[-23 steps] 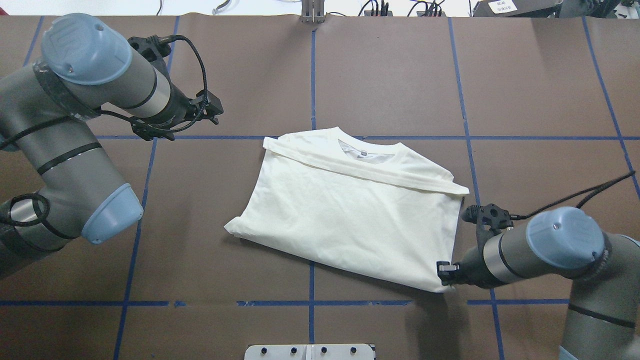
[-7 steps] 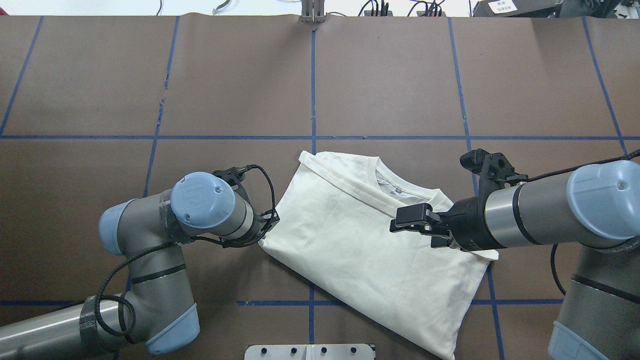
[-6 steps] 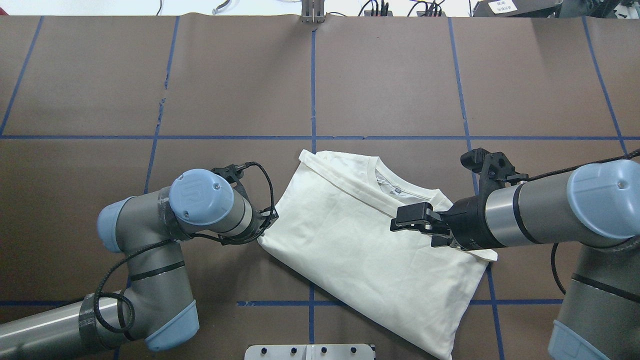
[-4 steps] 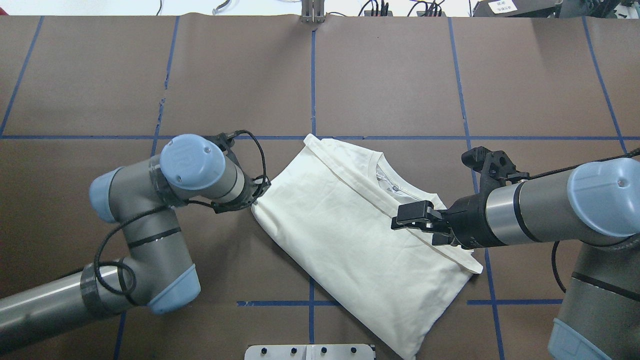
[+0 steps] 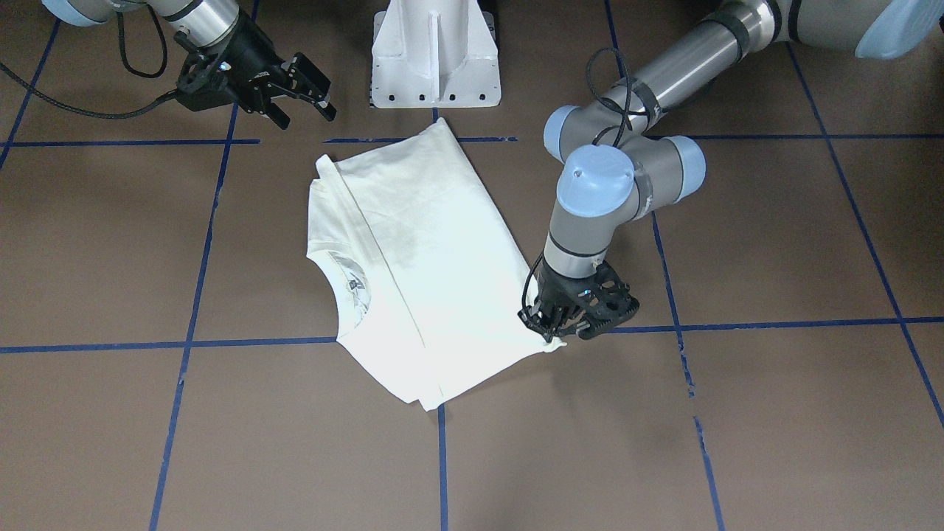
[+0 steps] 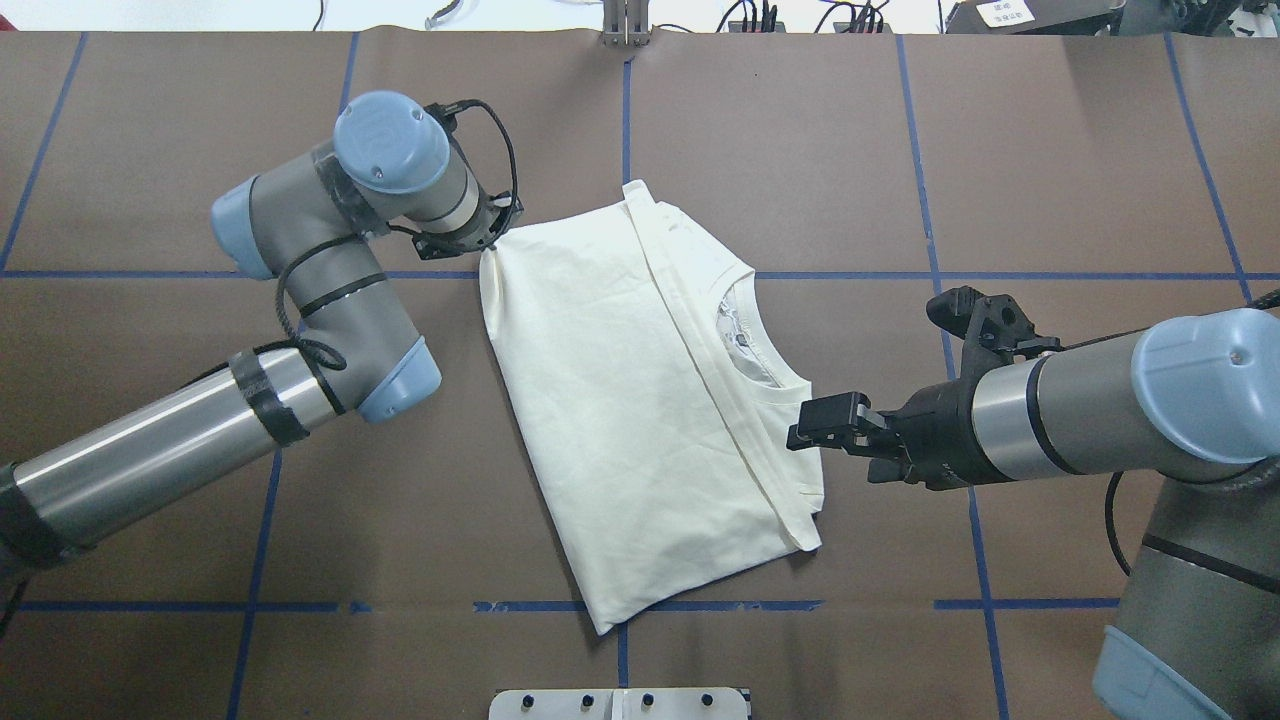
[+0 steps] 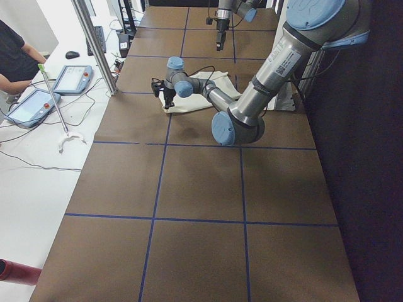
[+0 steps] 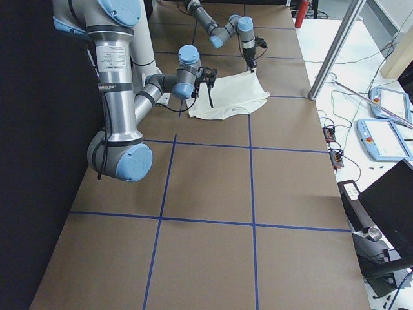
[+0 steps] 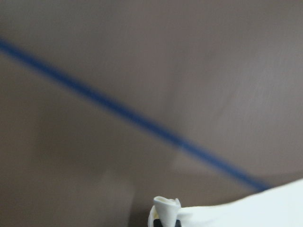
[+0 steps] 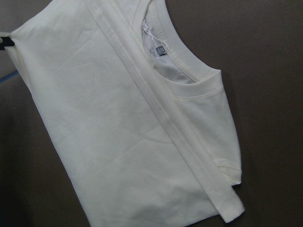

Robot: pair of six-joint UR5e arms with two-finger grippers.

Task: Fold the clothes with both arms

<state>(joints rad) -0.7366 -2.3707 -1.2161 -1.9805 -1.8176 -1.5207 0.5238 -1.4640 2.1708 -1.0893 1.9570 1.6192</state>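
Note:
The clothes, one cream T-shirt (image 6: 620,420), lie folded on the brown table with the plain side up and the collar (image 6: 745,340) showing. My left gripper (image 6: 487,250) is shut on the shirt's far left corner; the left wrist view shows a pinch of cloth (image 9: 165,208) between its fingers. In the front view this gripper (image 5: 549,335) points down at that corner. My right gripper (image 6: 797,432) hovers open beside the shirt's right edge near the collar, touching nothing, and its fingers (image 5: 324,110) are spread. Under it the right wrist view shows the shirt (image 10: 118,123).
The table (image 6: 800,150) is covered in brown paper with a blue tape grid. The white pedestal base (image 5: 435,59) stands at the robot's edge. Beyond the far edge, tablets (image 7: 69,78) and a metal post (image 7: 94,44) show.
My left gripper has pulled the shirt's corner away from the robot and leftwards, swinging the shirt round. The right gripper has stayed about where it was, and the shirt has slid from under it.

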